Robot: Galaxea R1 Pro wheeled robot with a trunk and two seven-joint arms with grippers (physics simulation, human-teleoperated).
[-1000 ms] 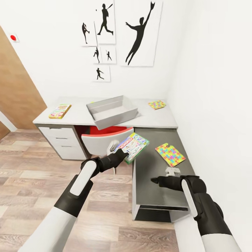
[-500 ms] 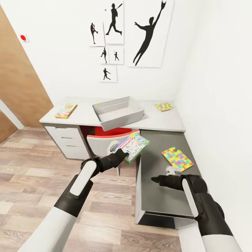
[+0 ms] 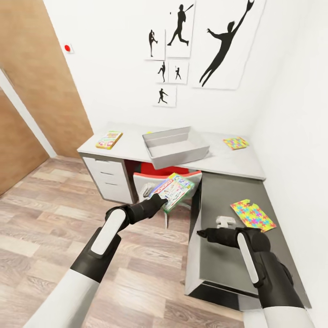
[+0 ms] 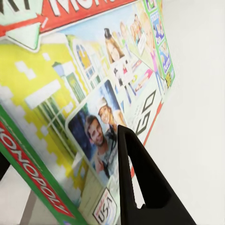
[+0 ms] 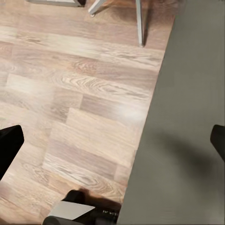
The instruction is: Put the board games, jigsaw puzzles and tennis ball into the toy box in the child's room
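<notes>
In the left end effector: a Monopoly board game, pinched at one near edge and tilted, above the red chair.
Slip risk: the thin edge hold could let it twist out.
Toy box: on the counter, overhanging its near edge; a knock might tip it.
Right end effector: open, empty, over the dark side cabinet, near a jigsaw puzzle.
</notes>
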